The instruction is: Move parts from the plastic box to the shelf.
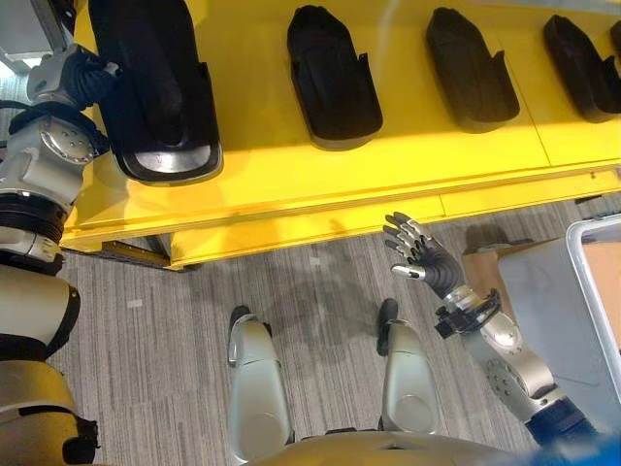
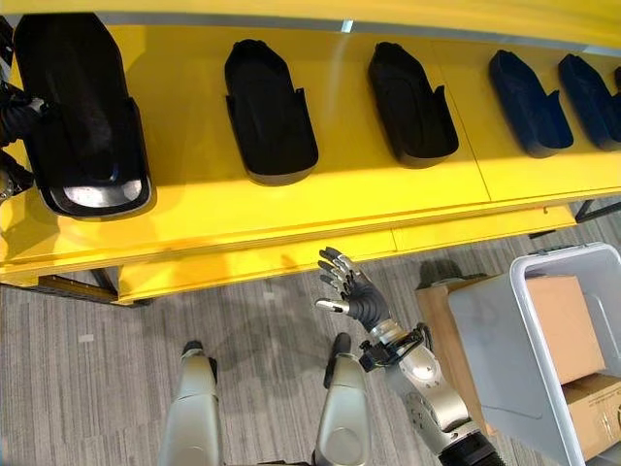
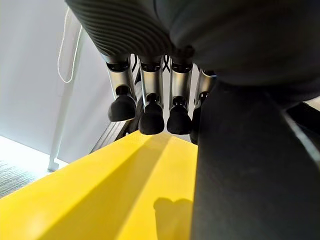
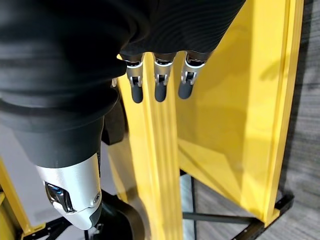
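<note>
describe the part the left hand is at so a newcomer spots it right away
Start at the yellow shelf with its row of black parts. Go to the robot's far left end: the part there lies beside the left hand. It looks the biggest in the row, and its near end has a glossy rim.

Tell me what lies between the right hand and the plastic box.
Between the right hand and the plastic box stands a cardboard box, seen in the right eye view.

Legible text, labels, numbers, signs: none. Black parts (image 2: pixel 270 112), yellow shelf (image 2: pixel 291 209) beyond the right hand (image 2: pixel 354 291), and plastic box (image 2: pixel 505 340) beside it carry no readable markings.
</note>
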